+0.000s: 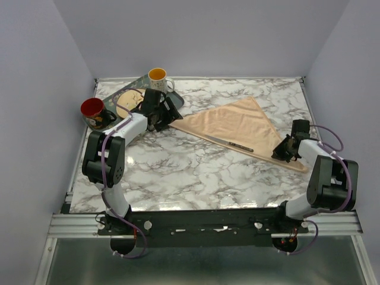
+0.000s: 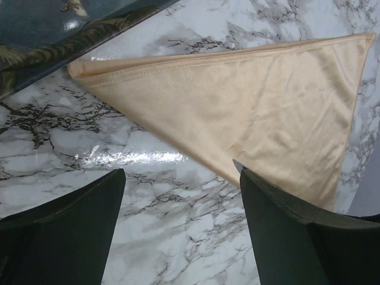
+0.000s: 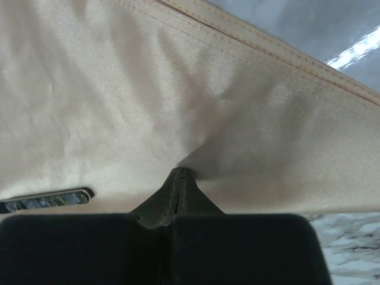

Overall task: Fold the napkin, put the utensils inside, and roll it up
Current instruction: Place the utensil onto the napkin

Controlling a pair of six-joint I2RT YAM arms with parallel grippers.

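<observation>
A red mug (image 1: pixel 92 108) stands at far left on the left end of a dark tray (image 1: pixel 135 83) carrying a plate (image 1: pixel 132 98), with a yellow mug (image 1: pixel 157 75) behind. The left tool (image 1: pixel 160 122) hangs at the tray's near corner, its fingers (image 2: pixel 77 231) spread wide above bare marble, just short of the left tip of the napkin (image 1: pixel 234 122). Folded into a triangle, the napkin lies flat on the tabletop right of centre, and a dark utensil (image 1: pixel 228 143) rests along its near edge. At right, the right tool (image 1: pixel 282 153) is pressed together, pinching a pucker of napkin cloth near the right corner.
</observation>
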